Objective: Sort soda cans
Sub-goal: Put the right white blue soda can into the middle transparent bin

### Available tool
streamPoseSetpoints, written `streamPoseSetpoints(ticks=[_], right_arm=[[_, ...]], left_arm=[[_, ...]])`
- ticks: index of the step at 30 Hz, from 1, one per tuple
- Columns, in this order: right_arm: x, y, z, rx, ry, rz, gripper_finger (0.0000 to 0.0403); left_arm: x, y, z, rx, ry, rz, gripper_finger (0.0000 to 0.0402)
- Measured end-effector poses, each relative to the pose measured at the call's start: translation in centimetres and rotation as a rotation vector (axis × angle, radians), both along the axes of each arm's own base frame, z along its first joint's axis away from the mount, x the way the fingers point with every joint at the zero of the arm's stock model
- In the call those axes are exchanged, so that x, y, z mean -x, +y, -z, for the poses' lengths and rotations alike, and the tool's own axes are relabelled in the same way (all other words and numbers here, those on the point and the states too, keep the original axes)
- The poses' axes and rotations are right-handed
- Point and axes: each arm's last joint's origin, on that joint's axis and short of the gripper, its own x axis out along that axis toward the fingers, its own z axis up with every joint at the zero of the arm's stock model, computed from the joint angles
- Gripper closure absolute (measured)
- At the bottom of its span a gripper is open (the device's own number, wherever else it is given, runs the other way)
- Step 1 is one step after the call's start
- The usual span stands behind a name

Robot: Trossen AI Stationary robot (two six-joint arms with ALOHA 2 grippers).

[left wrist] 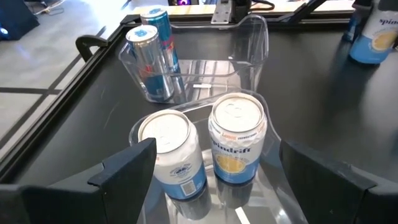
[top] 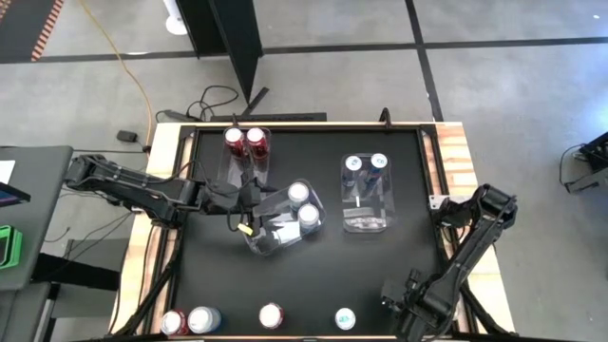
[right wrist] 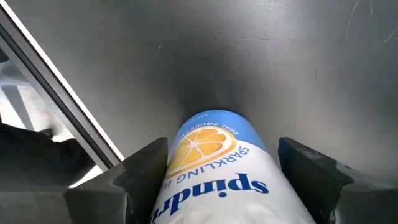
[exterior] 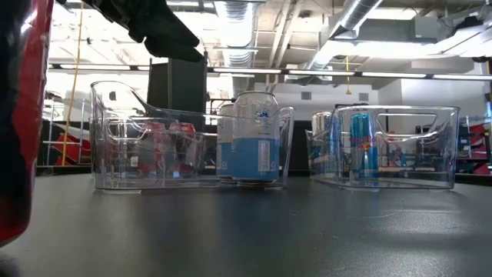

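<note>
The right gripper (right wrist: 217, 180) is sitting near the bench's (top: 313, 275) front right corner, its fingers (right wrist: 140, 168) straddling a white-and-blue can (right wrist: 214, 168), contact unclear. The left gripper (left wrist: 211, 180) is hovering with fingers spread over the middle bin (top: 280, 223), which is holding two white-and-blue cans (left wrist: 236, 134). Four more cans are standing along the front edge.

Industrial lab: exposed ceiling ducts (exterior: 361, 15), concrete floor (top: 513, 85), cables (top: 214, 100)

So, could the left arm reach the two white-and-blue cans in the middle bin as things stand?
Probably yes. The left gripper hangs open just above the middle bin, its fingers pointing toward the two white-and-blue cans. Nothing covers their tops, though the bin's walls sit close around them.
</note>
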Motion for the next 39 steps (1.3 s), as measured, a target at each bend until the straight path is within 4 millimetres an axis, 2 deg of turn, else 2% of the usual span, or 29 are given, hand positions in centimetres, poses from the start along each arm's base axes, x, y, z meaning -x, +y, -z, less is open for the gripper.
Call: streamPoseSetpoints(ticks=[6,12,25,30,32,36,39], right_arm=[[-0.6,-0.5,0.0,0.002,0.002,-0.014,0.0112],[-2.1,-1.8,-0.1,0.017,0.002,-0.047,0.0112],[-6.6,-6.4,-0.1,0.084,-0.036,-0.131,0.0112],[-7.6,-7.3,-0.1,0.076,-0.061,-0.161,0.0111],[-7.8,-7.3,-0.1,0.072,-0.074,-0.168,0.009],[-7.8,-7.3,-0.1,0.074,-0.076,-0.164,0.0022],[-7.7,-7.4,-0.1,0.081,-0.064,-0.162,0.0023]], left_arm=[[0.0,0.0,0.0,0.001,0.005,-0.001,0.0066],[0.0,0.0,0.0,0.003,0.005,-0.002,0.0066],[0.0,0.0,0.1,0.001,0.009,-0.001,0.0066],[0.1,0.0,0.2,-0.002,0.025,-0.001,0.0066],[0.1,0.0,0.3,-0.004,0.035,-0.001,0.0066],[0.2,0.0,0.3,-0.003,0.036,-0.001,0.0066],[0.2,0.0,0.3,-0.003,0.036,-0.002,0.0066]])
